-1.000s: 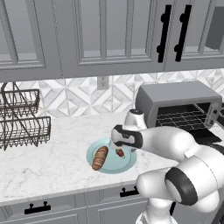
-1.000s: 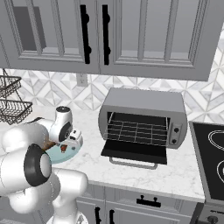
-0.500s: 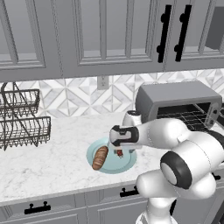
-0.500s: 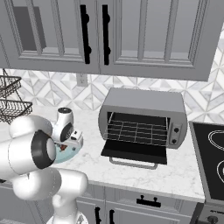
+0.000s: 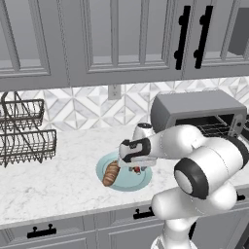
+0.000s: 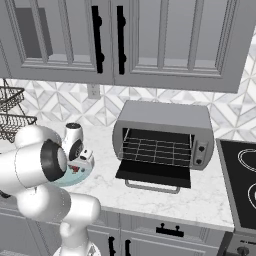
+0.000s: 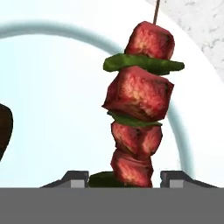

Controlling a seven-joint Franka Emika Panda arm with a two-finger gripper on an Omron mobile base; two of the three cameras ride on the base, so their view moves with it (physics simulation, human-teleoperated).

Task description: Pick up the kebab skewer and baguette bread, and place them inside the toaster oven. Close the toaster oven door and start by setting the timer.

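Claw (image 7: 120,175) has come down onto the plate (image 7: 52,96) and your jaws, wide apart a second ago, are now closing around the bottom chunk of the kebab skewer (image 7: 138,103); you can't yet tell whether they've clamped. That suggests the first pickup is underway. The baguette bread (image 5: 111,173) lies just beside the claw on the same plate. Well off to the other side, on the countertop (image 6: 200,197), the toaster oven (image 6: 162,134) waits with its door (image 6: 154,173) down.

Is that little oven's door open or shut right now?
Open. The toaster oven door hangs folded down in front of the toaster oven, its bar handle out front, and the bare wire rack inside is plainly visible.
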